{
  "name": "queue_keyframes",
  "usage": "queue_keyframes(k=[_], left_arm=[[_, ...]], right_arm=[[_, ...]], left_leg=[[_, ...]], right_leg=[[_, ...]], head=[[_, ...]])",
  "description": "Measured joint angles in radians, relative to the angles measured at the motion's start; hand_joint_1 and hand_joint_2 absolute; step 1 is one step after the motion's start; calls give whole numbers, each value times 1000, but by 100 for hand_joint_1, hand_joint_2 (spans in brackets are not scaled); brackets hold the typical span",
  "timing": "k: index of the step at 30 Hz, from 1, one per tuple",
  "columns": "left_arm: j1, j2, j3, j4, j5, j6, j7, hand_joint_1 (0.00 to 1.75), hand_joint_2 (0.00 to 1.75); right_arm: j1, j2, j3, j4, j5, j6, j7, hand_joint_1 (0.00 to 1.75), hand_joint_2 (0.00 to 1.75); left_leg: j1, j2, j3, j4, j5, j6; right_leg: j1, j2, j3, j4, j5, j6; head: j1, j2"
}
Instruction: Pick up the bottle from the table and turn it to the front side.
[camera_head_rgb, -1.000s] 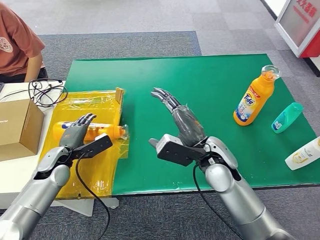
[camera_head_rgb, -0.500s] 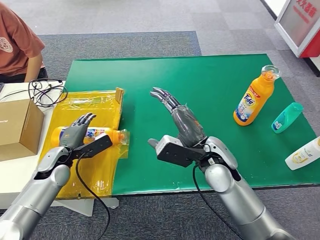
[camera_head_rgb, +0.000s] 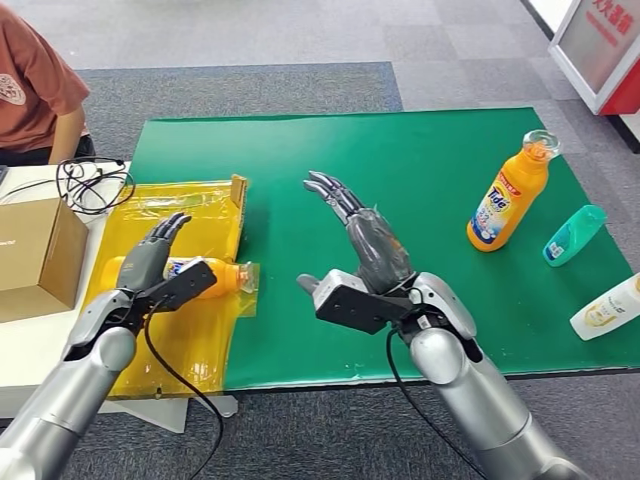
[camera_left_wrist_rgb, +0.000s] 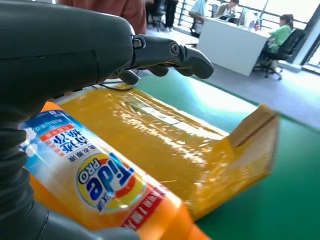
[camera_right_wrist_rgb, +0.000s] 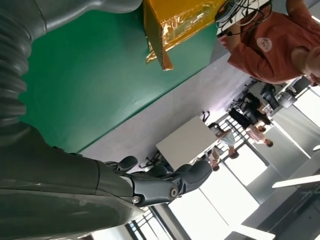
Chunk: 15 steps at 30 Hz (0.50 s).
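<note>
Tide bottle (camera_head_rgb: 198, 273), orange with a blue-and-white label, lies on its side in the shallow yellow tape-wrapped tray (camera_head_rgb: 198, 214) at the left end of the green bench (camera_head_rgb: 392, 170), its clear-capped neck pointing toward the tray's right edge. In the head view the left hand (camera_head_rgb: 148, 257) sits over the bottle's base end, fingers stretched forward and apart above it; whether the palm or thumb touches the bottle cannot be told from here. The right hand (camera_head_rgb: 361, 232) hovers over bare green near the middle of the bench, fingers extended and spread, holding nothing. A second orange Tide bottle (camera_head_rgb: 512, 193) stands near the far right, with a teal bottle (camera_head_rgb: 573, 235) standing just beside it and a white bottle (camera_head_rgb: 608, 306) standing at the right edge. Left of the tray stand a cardboard box (camera_head_rgb: 39, 255) and a tangle of black cable (camera_head_rgb: 94, 183); a person in a rust-coloured shirt (camera_head_rgb: 34, 85) sits beyond them.

The left wrist view has the bottle's label (camera_left_wrist_rgb: 94, 175) close under the hand, the dark fingers (camera_left_wrist_rgb: 170, 52) straight and clear above it, the thick grey thumb low beside the bottle, and the tray's raised cardboard corner (camera_left_wrist_rgb: 253, 135) ahead.

The right wrist view shows that hand's fingers (camera_right_wrist_rgb: 166, 182) loosely extended in the air with nothing in them, the green bench and the tray's corner (camera_right_wrist_rgb: 166, 25) behind.
</note>
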Motion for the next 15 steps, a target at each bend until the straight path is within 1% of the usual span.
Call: queue_keyframes(k=[8,11,15], left_arm=[[95,-13,84,-265,396,-21,-160,0,175],[119,-15,106,-351,456,-18,-189,0,175],[144,-17,125,-425,492,4,-211,0,175]], right_arm=[[19,-9,-42,-13,-2,-46,-7,0,175],[21,-17,-62,-13,-15,-51,-8,0,175],[22,-24,-91,-12,-94,-34,-9,0,175]], left_leg=[[0,0,0,0,0,0],[0,0,0,0,0,0],[0,0,0,0,0,0]], right_leg=[[0,0,0,0,0,0],[0,0,0,0,0,0],[0,0,0,0,0,0]], head=[[0,0],[0,0],[0,0]])
